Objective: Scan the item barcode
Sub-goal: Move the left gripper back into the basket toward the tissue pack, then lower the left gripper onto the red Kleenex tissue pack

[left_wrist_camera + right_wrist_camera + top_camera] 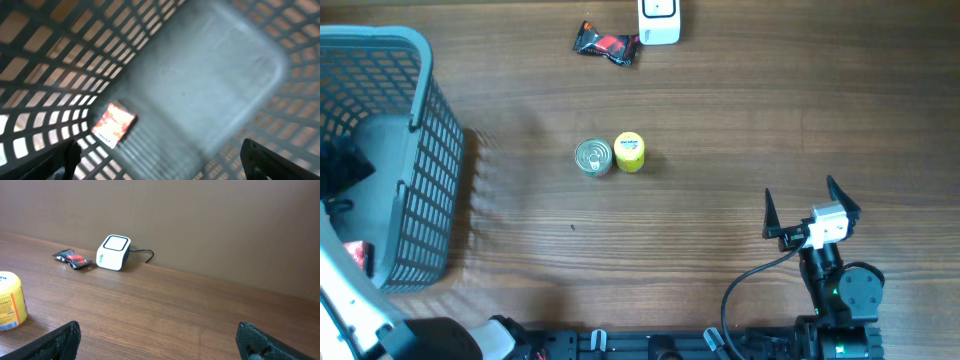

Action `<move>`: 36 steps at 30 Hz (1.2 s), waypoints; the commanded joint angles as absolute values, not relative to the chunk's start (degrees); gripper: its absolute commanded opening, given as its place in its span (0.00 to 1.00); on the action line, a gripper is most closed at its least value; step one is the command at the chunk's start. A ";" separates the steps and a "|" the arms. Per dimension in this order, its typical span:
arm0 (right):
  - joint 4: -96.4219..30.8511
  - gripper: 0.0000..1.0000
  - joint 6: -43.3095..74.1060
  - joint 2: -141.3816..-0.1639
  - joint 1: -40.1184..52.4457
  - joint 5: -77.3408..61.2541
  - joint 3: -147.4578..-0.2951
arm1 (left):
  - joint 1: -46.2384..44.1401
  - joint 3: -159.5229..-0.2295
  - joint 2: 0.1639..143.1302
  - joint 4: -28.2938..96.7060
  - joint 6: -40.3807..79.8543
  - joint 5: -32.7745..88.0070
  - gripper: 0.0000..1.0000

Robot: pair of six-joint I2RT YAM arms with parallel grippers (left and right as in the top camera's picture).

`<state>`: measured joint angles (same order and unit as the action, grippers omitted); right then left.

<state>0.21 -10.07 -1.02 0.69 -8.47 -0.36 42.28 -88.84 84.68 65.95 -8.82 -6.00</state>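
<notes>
My left gripper (161, 162) hangs open inside the grey plastic basket (415, 120). Below its fingers, nearer the left one, a red, orange and white packet (114, 125) lies flat on the basket floor, untouched; it shows as a red spot (358, 255) from overhead. The white barcode scanner (660, 20) sits at the table's far edge, also seen from the right wrist (114, 252). My right gripper (807, 207) stands open over bare wood at the front right, holding nothing.
A silver can (593, 157) and a yellow tub (629, 151) stand together mid-table. A black and red wrapper (606, 44) lies left of the scanner. The basket's latticed walls surround the left gripper closely.
</notes>
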 commanded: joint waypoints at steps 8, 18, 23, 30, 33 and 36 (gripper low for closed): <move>0.43 1.00 -9.02 -0.97 0.91 -7.73 -0.30 | 49.69 -83.20 83.90 64.27 -15.05 1.04 1.00; 0.43 1.00 -8.99 -0.97 0.91 -7.73 -0.30 | 49.78 -66.94 83.92 51.75 -14.59 -13.74 1.00; 0.43 1.00 -8.99 -0.97 0.91 -7.73 -0.30 | 49.80 -64.60 84.03 49.17 -14.59 -26.06 1.00; 0.43 1.00 -9.02 -0.97 0.91 -7.73 -0.30 | 50.17 -64.60 84.97 48.25 -26.39 -7.62 1.00; 0.43 1.00 -8.99 -0.97 0.91 -7.73 -0.30 | 50.65 -64.60 87.02 49.30 -31.57 -7.33 1.00; 0.43 1.00 -9.02 -0.97 0.91 -7.73 -0.30 | 51.86 -64.60 89.95 50.09 -36.10 -7.29 1.00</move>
<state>0.23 -10.07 -1.02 0.69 -8.47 -0.36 50.17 -64.97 86.21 49.63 -26.81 -10.55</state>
